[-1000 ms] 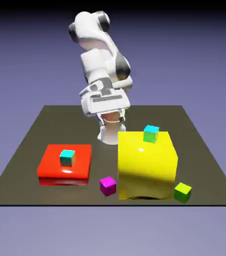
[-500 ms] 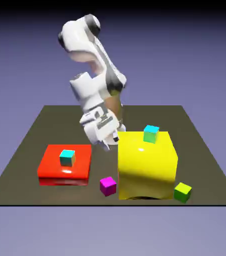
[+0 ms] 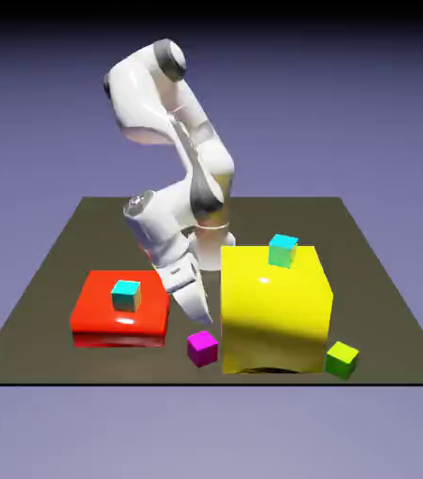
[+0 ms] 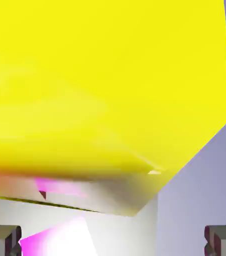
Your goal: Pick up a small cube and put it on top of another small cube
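Observation:
The small magenta cube (image 3: 202, 348) lies on the table against the front left corner of the big yellow block (image 3: 276, 309). My gripper (image 3: 200, 319) hangs just above and slightly behind it, open and holding nothing. In the hand view the magenta cube (image 4: 55, 242) shows low down, near the left fingertip (image 4: 2, 240), and the gripper (image 4: 113, 242) stands wide; the yellow block (image 4: 110, 85) fills most of that view. The other small cube (image 3: 283, 250), cyan on top with green-teal faces, rests on the yellow block's top.
A flat red block (image 3: 122, 307) at the exterior view's left carries a twin cyan cube (image 3: 126, 296) with darker sides. A lime-green cube (image 3: 342, 359) lies at the yellow block's front right corner. The arm leans down between the red and yellow blocks.
The arm has swung down and forward from near the back of the yellow block to just above the magenta cube. The jaws stayed open. No cube has moved.

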